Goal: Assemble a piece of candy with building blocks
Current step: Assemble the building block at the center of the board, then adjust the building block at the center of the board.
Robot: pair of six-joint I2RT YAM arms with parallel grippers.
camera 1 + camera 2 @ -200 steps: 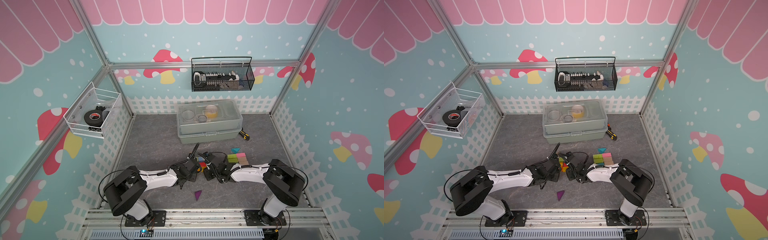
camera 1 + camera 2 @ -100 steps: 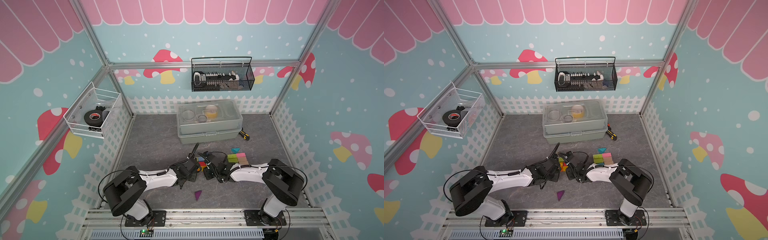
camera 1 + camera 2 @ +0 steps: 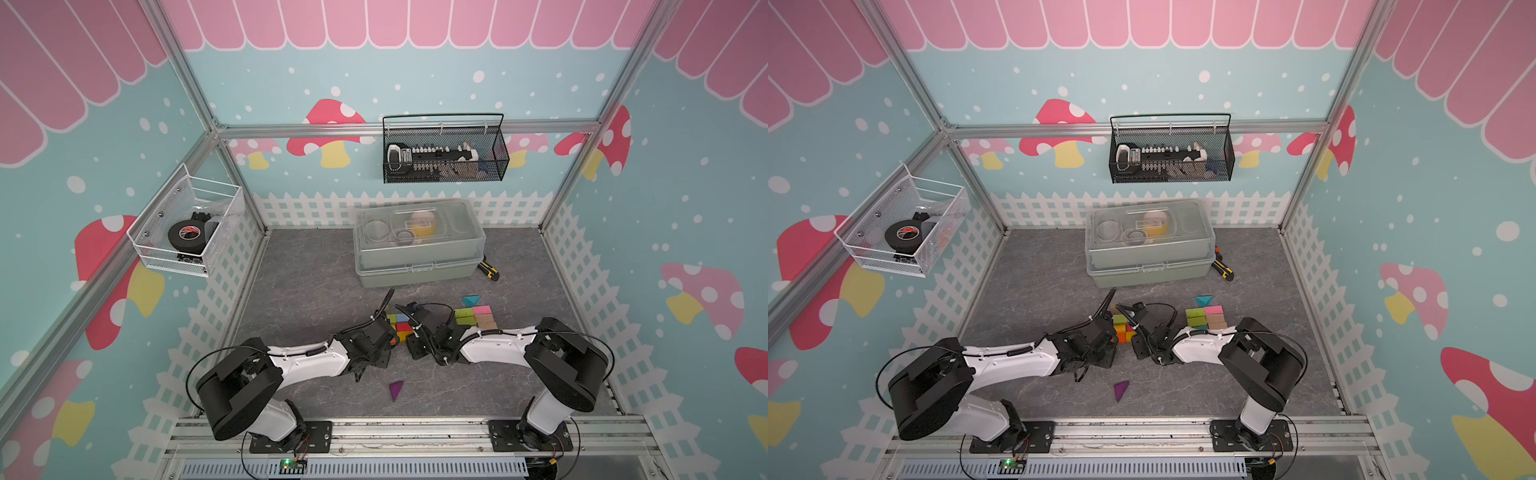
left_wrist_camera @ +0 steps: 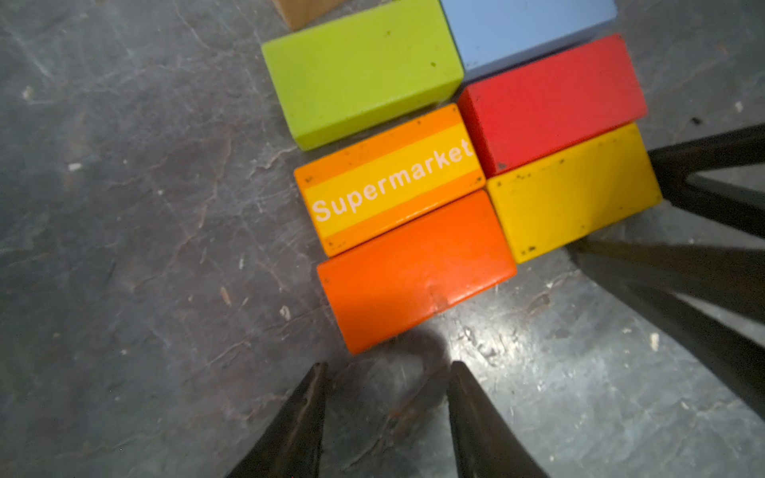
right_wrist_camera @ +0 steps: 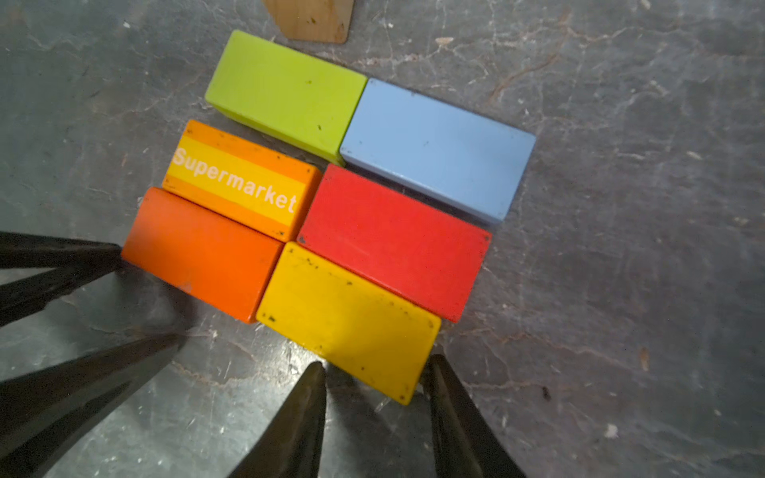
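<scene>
Six building blocks [image 5: 393, 240] lie flat in a tight two-by-three slab on the table [image 5: 621, 289] between the arms. The left gripper [image 4: 387, 364], fingers apart and empty, sits just beside the orange block [image 4: 414, 269]. The right gripper [image 5: 374, 368], also parted, straddles a corner of the yellow block [image 5: 347, 318]. Squaring the slab likely wants gentle, low, opposed nudges.

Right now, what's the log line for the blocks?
left gripper: open, by orange block | right gripper: open, at yellow block
</scene>
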